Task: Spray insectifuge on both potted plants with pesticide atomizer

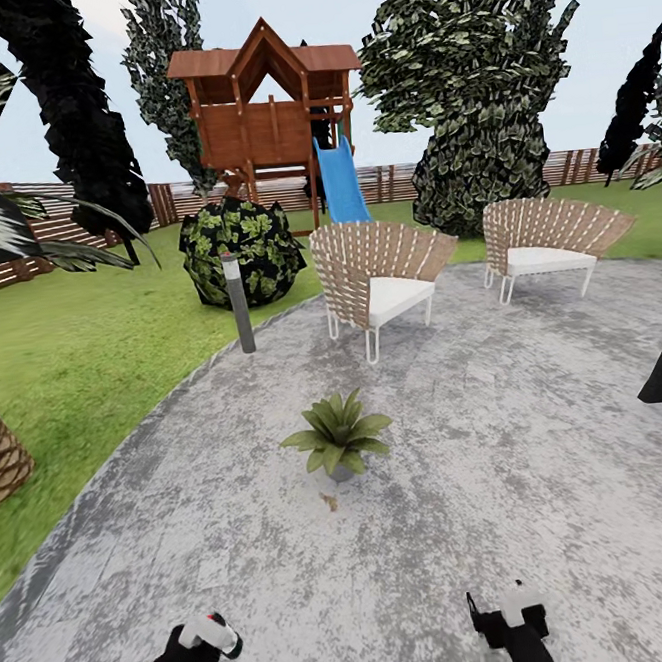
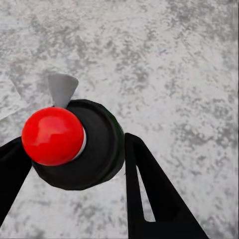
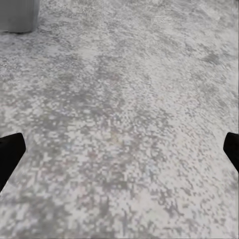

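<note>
Red cap of atomizer (image 2: 52, 135) sits between left fingers (image 2: 149, 189), black body and grey nozzle visible in left wrist view; fingers pinching it, so pickup looks done. Left gripper (image 1: 209, 631) low at head view bottom, atomizer top showing there. Right gripper (image 1: 508, 612) empty; right fingers (image 3: 11, 154) spread wide at the edges of right wrist view, mottled grey patio under them.

One potted plant (image 1: 337, 436) ahead on patio (image 1: 541, 433), centre of head view, well apart from both grippers. Second plant not spotted from here. Chairs (image 1: 376, 277) and bollard lamp (image 1: 237, 301) beyond it, lawn (image 1: 82, 353) off to the left.

Step in hand, judged: carrying atomizer, closing on first plant. Not yet in spray range by the look of it.

Next move calls for: roll base forward, raise left arm, aim nozzle down at rosette, keep grip firm. Then sweep for full leaf cover, and turn to find the other pot. Nozzle heading unclear from wrist view; check before spraying.
</note>
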`<state>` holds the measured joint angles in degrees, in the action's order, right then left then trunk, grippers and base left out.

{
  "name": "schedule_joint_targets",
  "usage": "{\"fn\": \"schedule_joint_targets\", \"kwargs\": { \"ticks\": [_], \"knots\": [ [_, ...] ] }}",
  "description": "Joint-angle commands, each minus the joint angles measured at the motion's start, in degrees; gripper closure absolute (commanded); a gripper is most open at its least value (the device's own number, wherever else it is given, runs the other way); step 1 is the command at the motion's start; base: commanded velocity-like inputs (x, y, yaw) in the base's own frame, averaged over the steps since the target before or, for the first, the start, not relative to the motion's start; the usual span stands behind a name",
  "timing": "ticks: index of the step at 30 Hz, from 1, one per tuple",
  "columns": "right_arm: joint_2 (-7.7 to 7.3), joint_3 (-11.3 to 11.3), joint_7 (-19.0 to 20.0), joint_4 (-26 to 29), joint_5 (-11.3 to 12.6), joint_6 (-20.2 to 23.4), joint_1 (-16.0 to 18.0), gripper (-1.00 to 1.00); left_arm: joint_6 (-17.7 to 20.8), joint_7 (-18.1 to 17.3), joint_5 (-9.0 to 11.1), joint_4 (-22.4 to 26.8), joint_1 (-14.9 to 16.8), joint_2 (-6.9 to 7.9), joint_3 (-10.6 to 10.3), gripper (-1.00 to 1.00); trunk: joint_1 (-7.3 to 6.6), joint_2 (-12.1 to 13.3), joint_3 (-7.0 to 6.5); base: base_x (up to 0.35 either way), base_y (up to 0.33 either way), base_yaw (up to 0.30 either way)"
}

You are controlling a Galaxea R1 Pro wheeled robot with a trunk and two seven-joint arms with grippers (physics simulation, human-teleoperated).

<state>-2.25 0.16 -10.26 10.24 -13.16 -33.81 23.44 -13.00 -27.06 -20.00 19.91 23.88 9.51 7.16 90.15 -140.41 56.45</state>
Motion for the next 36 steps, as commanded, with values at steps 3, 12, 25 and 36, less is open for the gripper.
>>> {"fn": "schedule_joint_targets", "kwargs": {
  "ticks": [3, 12, 25, 36],
  "knots": [
    [-0.03, 0.33, -0.39, 2.81, -8.76, 0.05, 0.03, -1.00, 0.85, -5.96, -5.61, 0.74, 2.65, 0.35, 0.44, 1.00, -0.01, -0.02, 0.06, 0.000, 0.000, 0.000],
    [-0.11, 0.45, 18.53, 9.78, -22.49, 6.77, 0.66, -1.00, 2.28, -19.47, -21.20, 0.98, 8.05, 0.33, 0.44, 1.00, -0.01, -0.02, 0.06, 0.000, 0.000, 0.000],
    [0.69, 0.45, 41.31, 17.87, -29.78, 8.32, 0.85, -1.00, 6.13, -28.36, -38.54, 1.01, 11.54, -4.90, 0.44, 1.00, -0.01, -0.02, 0.06, 0.000, 0.000, 0.000],
    [2.72, 0.54, 41.72, 18.19, -30.05, 8.30, 0.89, 1.00, 5.72, -28.09, -39.64, 1.25, 11.55, -7.08, 0.37, 1.00, -0.01, -0.02, 0.06, 0.000, 0.000, 0.000]
  ]
}}
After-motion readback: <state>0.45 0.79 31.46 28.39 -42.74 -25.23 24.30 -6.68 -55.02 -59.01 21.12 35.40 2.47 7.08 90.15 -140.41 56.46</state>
